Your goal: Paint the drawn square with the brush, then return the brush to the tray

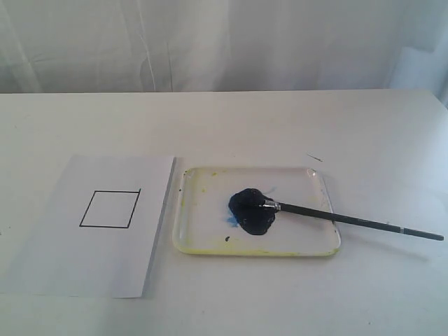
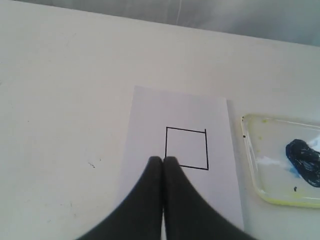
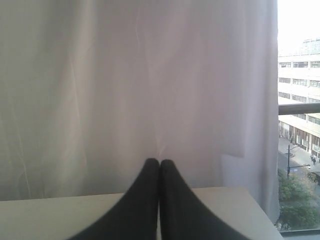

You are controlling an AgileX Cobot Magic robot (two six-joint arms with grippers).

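The drawn square (image 1: 109, 208) (image 2: 186, 148) is a thin black outline with a white interior on a white paper sheet (image 1: 98, 224) at the left. To its right lies the translucent tray (image 1: 203, 241) (image 2: 252, 170) with yellow-stained rim and a dark blue paint blob (image 1: 252, 210) (image 2: 304, 162). The brush (image 1: 350, 220) rests with its bristles in the blob and its black handle sticking out over the tray's right edge. Neither gripper shows in the exterior view. My left gripper (image 2: 163, 159) is shut and empty, seen over the square's near-left corner. My right gripper (image 3: 159, 161) is shut and empty, facing the curtain.
A white table (image 1: 280, 126) carries everything, with a white curtain (image 1: 210, 42) behind it. A small thin dark sliver (image 1: 313, 157) lies beyond the tray's far right corner. A window with buildings (image 3: 299, 125) shows in the right wrist view.
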